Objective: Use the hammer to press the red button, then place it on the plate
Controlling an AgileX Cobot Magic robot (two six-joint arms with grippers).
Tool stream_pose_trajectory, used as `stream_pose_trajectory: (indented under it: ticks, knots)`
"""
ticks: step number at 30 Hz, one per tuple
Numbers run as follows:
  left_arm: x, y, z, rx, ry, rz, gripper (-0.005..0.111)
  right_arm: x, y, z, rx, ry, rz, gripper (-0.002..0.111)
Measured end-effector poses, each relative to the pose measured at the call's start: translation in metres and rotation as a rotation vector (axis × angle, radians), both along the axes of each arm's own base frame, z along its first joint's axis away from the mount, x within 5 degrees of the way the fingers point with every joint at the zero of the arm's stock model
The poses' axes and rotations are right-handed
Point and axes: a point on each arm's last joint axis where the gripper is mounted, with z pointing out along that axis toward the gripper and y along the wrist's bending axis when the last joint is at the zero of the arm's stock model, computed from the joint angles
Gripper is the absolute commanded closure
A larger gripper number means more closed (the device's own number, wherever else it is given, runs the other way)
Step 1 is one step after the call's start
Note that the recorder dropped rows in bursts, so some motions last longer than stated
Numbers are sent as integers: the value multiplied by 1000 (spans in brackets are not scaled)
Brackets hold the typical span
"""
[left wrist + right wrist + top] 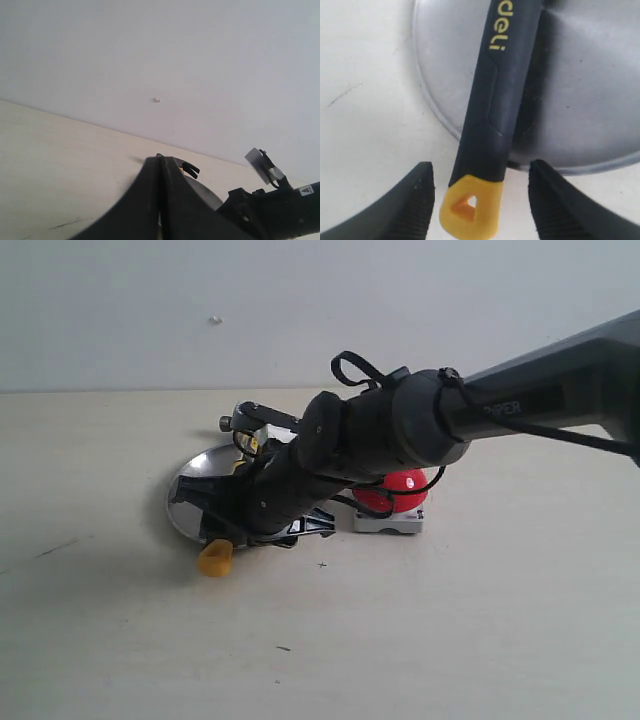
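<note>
The hammer (497,100) lies across the silver plate (585,100), and its yellow butt end (215,558) sticks out past the rim onto the table. My right gripper (481,167) is open over that butt end, one finger on each side with a gap to the handle, so it holds nothing. In the exterior view the right arm reaches across to the plate (195,485) and hides most of the handle. The red button (405,485) sits just right of the plate, partly behind the arm. My left gripper (160,157) is shut and empty, away from the plate.
Pale tabletop (450,620) surrounds the plate and button, with a white wall (150,310) behind. The right arm's forearm and cables (520,405) slant over the button. From the left wrist view the hammer's claw (190,170) shows beyond the fingers.
</note>
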Motion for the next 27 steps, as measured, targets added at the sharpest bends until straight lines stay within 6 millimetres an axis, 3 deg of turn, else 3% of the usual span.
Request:
stream_pose_trajectory:
  ticks: [5, 6, 7, 10, 13, 16, 21, 27]
  knots:
    - [0, 0, 0, 0, 0, 0, 107, -7, -5, 26, -32, -74, 60, 95]
    - [0, 0, 0, 0, 0, 0, 107, -12, -5, 33, -43, -105, 78, 106]
    - [0, 0, 0, 0, 0, 0, 107, -23, -8, 46, -63, -170, 110, 108]
    - [0, 0, 0, 0, 1, -1, 107, -70, -12, 73, -68, -340, 174, 108]
    - [0, 0, 0, 0, 1, -1, 107, -127, -25, 71, -53, -462, 221, 108]
    - [0, 0, 0, 0, 1, -1, 107, -180, -51, 63, -25, -573, 253, 108]
    - [0, 0, 0, 0, 1, -1, 107, -211, -93, 48, -27, -610, 198, 108]
    - [0, 0, 0, 0, 1, -1, 107, -223, -108, 59, -26, -664, 221, 108]
